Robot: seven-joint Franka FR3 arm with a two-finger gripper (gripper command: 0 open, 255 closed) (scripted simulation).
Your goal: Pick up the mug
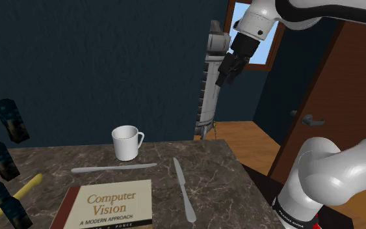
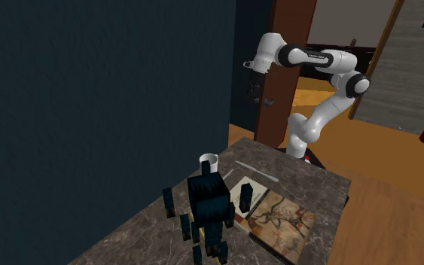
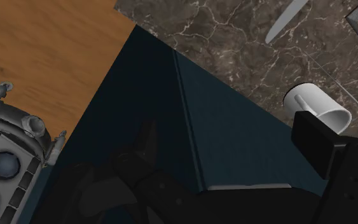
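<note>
A white mug point(image 1: 127, 142) stands upright on the dark marble table point(image 1: 220, 175), near its back edge, with the handle toward the shoulder view's right. My black gripper point(image 1: 225, 75) hangs high above the table's back right corner, well up and to the right of the mug. In the wrist view the mug point(image 3: 318, 107) lies far below, partly behind one finger point(image 3: 315, 145); the fingers stand apart with nothing between them, so the gripper point(image 3: 231, 145) is open. In the second exterior view the mug point(image 2: 208, 160) peeks out behind a dark blocky figure point(image 2: 207, 202), and the gripper point(image 2: 256, 93) hangs beside the brown door frame.
Two grey knives point(image 1: 113, 168) point(image 1: 183, 188) and a "Computer Vision" book point(image 1: 107, 205) lie in front of the mug. Dark blocky pieces point(image 1: 6, 140) and a yellow item point(image 1: 23, 190) occupy the table's left. A dark blue wall point(image 1: 97, 58) backs the table. A grey rocket-like object point(image 1: 207, 97) stands near the gripper.
</note>
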